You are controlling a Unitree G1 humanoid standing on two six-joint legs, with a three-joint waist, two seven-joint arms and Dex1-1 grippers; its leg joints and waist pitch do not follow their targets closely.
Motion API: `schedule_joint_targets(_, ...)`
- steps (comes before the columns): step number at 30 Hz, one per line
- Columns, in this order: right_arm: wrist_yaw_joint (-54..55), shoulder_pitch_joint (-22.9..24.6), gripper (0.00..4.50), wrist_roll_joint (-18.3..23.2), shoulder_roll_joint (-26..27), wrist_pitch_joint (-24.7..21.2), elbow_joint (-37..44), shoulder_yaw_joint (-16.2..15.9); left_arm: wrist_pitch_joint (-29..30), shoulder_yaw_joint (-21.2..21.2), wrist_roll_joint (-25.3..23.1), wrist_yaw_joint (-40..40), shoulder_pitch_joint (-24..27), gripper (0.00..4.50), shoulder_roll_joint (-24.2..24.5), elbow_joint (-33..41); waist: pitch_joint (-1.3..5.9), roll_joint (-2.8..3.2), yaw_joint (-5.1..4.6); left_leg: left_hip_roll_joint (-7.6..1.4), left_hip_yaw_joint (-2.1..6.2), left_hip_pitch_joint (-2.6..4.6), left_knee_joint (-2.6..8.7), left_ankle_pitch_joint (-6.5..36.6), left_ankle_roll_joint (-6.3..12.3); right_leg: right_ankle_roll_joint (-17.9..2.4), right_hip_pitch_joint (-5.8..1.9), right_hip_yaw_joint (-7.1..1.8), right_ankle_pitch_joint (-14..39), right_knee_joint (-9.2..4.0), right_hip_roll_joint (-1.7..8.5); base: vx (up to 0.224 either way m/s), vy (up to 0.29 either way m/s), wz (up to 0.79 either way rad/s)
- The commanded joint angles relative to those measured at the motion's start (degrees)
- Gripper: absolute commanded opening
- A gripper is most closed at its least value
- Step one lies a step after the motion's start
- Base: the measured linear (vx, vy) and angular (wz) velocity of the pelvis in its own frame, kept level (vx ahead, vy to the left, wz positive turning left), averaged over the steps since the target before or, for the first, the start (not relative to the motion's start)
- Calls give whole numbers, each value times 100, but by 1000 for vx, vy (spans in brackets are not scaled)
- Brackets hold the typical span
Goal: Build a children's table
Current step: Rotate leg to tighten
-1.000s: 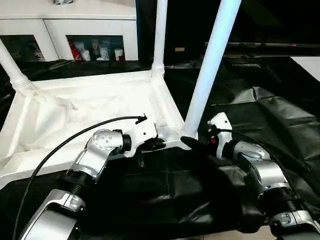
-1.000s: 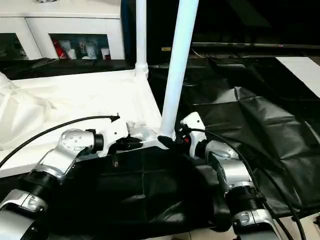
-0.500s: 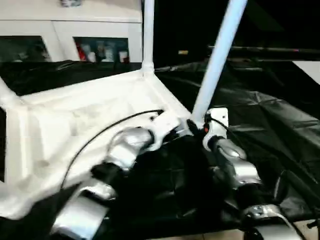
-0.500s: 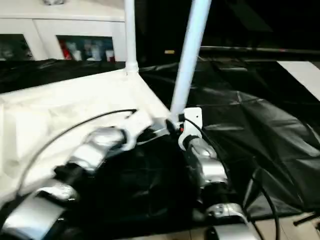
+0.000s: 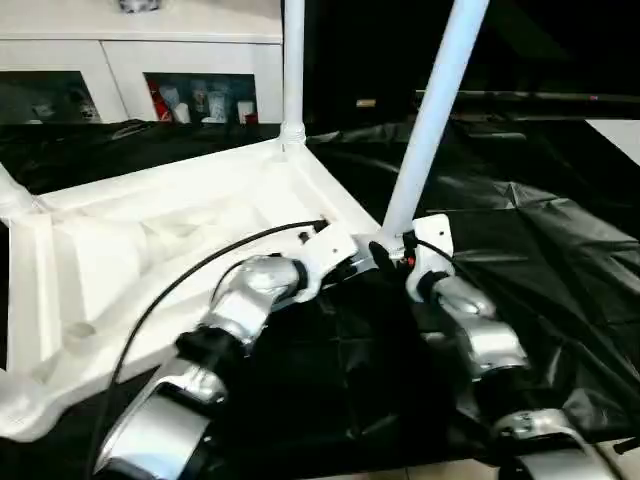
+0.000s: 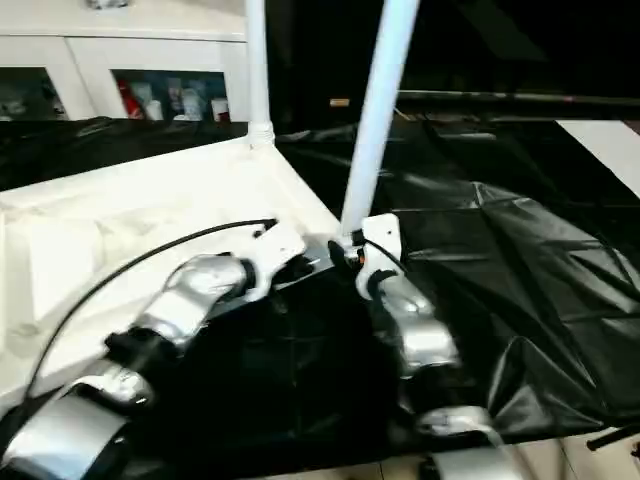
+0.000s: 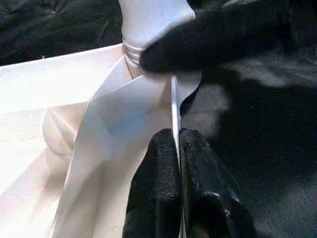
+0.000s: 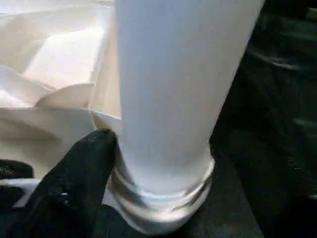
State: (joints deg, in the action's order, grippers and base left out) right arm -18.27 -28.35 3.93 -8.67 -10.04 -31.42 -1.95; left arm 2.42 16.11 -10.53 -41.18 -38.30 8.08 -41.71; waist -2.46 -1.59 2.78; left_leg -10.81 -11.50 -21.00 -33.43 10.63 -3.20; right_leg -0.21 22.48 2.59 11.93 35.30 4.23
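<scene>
Tabletop (image 5: 150, 235) lies upside down on the black-draped desk (image 5: 560, 250), legs up. Left hand (image 7: 177, 148) is clamped on its near-right rim; right hand (image 5: 385, 252) grips the near-right leg (image 5: 430, 110) at its socket.

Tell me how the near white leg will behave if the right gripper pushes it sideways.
The near leg is a long smooth tube seated in the tabletop's corner socket, so it likely levers there rather than bending. Its slick round surface may slip in the right gripper. The left gripper, pinching the tabletop's rim, should limit shifting.
</scene>
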Motion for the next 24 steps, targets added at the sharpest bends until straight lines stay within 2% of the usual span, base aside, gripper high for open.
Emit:
schedule_joint_targets(1,-414,193,383,38,-321,-394,409,-61,-201,-146,253,-293,268,0,230,-57,288,-105,40,-239,117,43,355,880,427,-1088,-249,-252,939,-469,399,0,0,0)
schedule_joint_targets(6,-1428,359,383,374,-766,-644,819,-182,-449,-213,471,-870,436,0,598,203,288,-107,19,-260,125,45,364,1021,360,-1070,-224,-253,1152,-477,409,0,0,0)
schedule_joint_targets(8,-1644,379,383,388,-827,-646,875,-256,-464,-223,557,-1038,502,0,665,326,291,-120,20,-266,124,27,360,971,368,-1084,-231,-258,1059,-459,414,0,0,0)
schedule_joint_targets(12,-1921,357,383,392,-838,-770,900,-388,-467,-175,629,-1357,595,0,782,491,304,-109,-4,-258,113,30,346,776,413,-1214,-220,-254,746,-418,398,0,0,0)
schedule_joint_targets(13,-1931,352,383,356,-828,-742,871,-419,-469,-168,643,-1385,616,0,789,524,302,-134,-5,-262,112,25,348,776,417,-1223,-221,-252,749,-420,404,0,0,0)
schedule_joint_targets(15,-1946,322,383,409,-771,-753,813,-410,-452,-130,682,-1485,675,0,815,627,303,-120,-7,-267,114,33,347,777,397,-1238,-219,-254,788,-415,413,0,0,0)
schedule_joint_targets(16,-1948,296,356,475,-740,-766,779,-385,-433,-113,705,-1523,718,0,833,706,305,-131,-4,-267,112,28,345,760,401,-1249,-221,-257,757,-404,418,0,0,0)
schedule_joint_targets(24,-2047,259,300,472,-726,-777,666,-383,-389,-108,720,-1620,791,0,897,824,306,-127,-5,-262,102,31,337,685,415,-1252,-225,-263,624,-391,408,0,0,0)
